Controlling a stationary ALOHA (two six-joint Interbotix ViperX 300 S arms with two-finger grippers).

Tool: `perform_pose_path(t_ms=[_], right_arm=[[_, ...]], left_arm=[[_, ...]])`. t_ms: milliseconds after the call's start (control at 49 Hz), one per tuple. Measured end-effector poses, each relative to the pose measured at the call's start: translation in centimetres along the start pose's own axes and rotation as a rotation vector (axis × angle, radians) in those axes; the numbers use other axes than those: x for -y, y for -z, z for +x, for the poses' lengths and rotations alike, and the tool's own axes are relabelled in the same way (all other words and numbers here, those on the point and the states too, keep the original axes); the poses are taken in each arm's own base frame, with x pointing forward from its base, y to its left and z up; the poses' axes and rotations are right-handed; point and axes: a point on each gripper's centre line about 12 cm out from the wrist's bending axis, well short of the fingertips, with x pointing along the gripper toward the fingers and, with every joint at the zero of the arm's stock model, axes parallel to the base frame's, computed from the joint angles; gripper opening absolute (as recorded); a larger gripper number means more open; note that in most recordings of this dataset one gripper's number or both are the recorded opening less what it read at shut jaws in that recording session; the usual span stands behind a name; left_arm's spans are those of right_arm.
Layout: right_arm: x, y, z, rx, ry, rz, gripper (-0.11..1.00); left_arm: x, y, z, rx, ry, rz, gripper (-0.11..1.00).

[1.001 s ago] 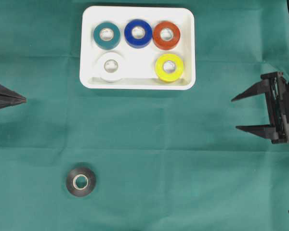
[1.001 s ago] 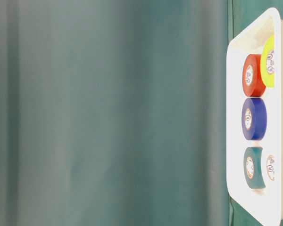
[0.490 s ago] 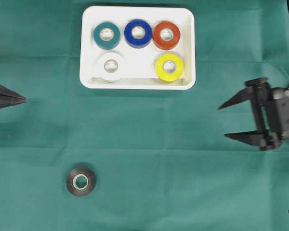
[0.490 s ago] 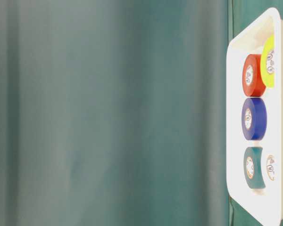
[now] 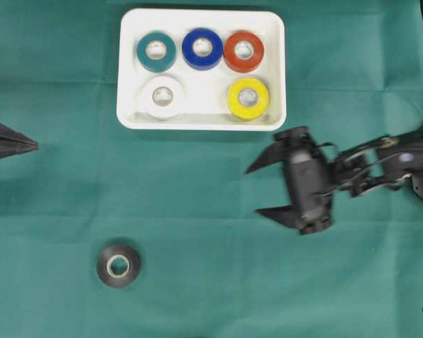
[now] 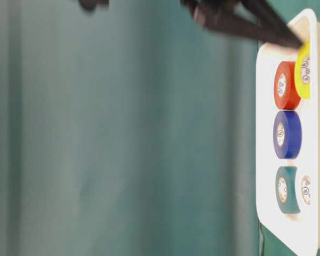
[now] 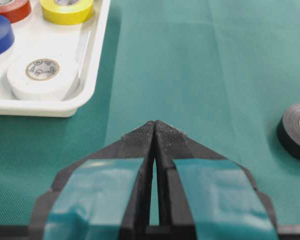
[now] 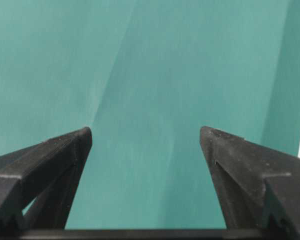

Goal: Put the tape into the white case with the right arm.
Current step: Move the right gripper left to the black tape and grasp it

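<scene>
Reaching leftward since a second ago, the right gripper (image 5: 257,190) now hangs below the white case (image 5: 201,121), fingers spread wide and empty. Well apart, the black tape (image 5: 118,265) lies flat on the green cloth (image 5: 197,282). Probably light and stiff; pinching across its outer rim looks best. Left gripper (image 7: 154,131) is pressed together.

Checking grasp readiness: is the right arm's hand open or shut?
Open: the right hand has its two fingers spread wide apart, with only green cloth between them.
</scene>
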Motion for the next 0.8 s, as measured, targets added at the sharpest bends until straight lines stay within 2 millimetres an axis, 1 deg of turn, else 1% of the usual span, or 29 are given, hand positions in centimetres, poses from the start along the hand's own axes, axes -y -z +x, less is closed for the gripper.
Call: perform_pose_path(t_ms=[225,388,592,797], right_arm=[[-0.2,-2.7,4.4,0.003,-0.007,-0.005,0.62],[-0.9,-5.2,7.3,0.032,-0.02,-0.019,0.62],[-2.0,-7.6,10.2,0.067,-0.037,-0.03,0.62],[-3.1,-9.3,13.1,0.092,-0.053,-0.036,0.62]], left_arm=[[0.0,0.0,0.0,0.002,-0.001,0.0,0.0],[0.0,0.0,0.0,0.002,-0.001,0.001,0.0],[0.0,0.0,0.0,0.0,-0.002,0.001,0.0],[0.0,0.0,0.0,0.0,-0.002,0.001,0.0]])
